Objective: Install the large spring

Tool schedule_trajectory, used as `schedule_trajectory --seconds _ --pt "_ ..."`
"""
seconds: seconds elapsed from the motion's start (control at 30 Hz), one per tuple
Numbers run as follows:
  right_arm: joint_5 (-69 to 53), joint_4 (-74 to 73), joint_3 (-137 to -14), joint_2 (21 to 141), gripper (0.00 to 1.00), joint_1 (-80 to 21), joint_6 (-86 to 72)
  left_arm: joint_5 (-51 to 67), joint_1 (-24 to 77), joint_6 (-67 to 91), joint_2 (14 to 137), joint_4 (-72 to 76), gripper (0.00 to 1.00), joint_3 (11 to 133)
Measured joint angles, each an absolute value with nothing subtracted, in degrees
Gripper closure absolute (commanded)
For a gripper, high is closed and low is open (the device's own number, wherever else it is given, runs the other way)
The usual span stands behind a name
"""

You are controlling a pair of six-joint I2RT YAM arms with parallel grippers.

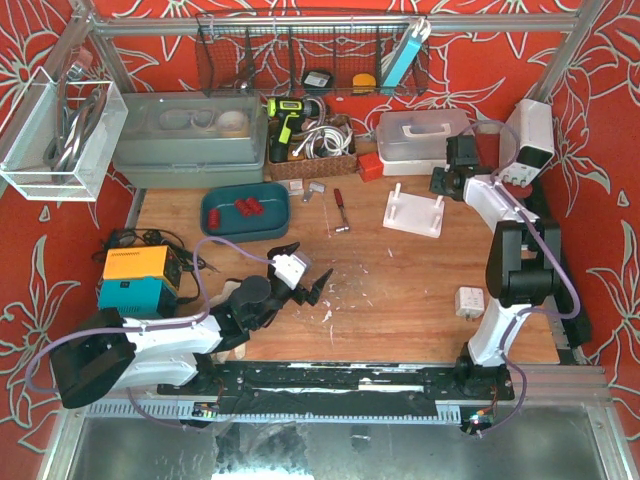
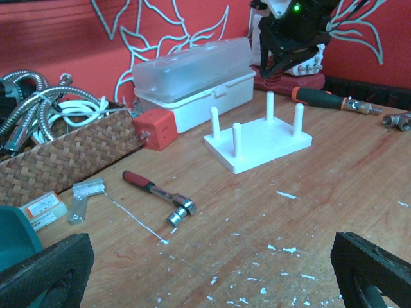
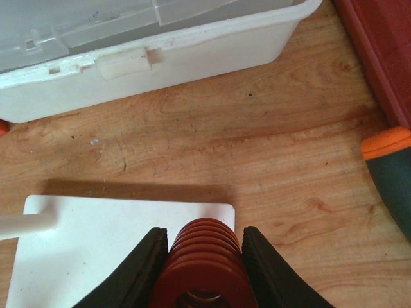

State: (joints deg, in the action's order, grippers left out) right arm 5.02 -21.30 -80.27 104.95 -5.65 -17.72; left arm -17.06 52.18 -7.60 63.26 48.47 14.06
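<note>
My right gripper (image 3: 202, 256) is shut on a large red coil spring (image 3: 204, 253), held end-on between both black fingers. It hangs over the far right corner of the white peg base (image 3: 115, 244); one peg (image 3: 26, 223) shows at the left. In the top view the right gripper (image 1: 448, 183) is at the back right edge of the base (image 1: 413, 213). The left wrist view shows the base (image 2: 257, 144) with several upright bare pegs. My left gripper (image 1: 310, 285) is open and empty, low over the wood near the front left, its fingertips (image 2: 45, 269) spread wide.
A teal tray (image 1: 215, 225) at the left holds three small red springs. A red-handled ratchet (image 1: 340, 210) lies on the wood. A white lidded box (image 1: 420, 135) and a wicker basket (image 1: 310, 160) stand behind the base. An orange-and-green screwdriver (image 3: 392, 173) lies at the right.
</note>
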Motion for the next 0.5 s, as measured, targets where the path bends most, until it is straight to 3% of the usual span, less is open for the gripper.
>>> schedule_trajectory --seconds 0.43,0.5 --pt "4.9 -24.0 -84.9 111.5 1.00 -5.5 -16.9 -16.8 52.2 -7.6 63.7 48.0 0.00 14.1" --pt "4.8 -24.2 -85.4 112.6 0.95 -5.4 -16.8 -16.8 52.2 -7.6 63.9 48.0 0.00 14.1"
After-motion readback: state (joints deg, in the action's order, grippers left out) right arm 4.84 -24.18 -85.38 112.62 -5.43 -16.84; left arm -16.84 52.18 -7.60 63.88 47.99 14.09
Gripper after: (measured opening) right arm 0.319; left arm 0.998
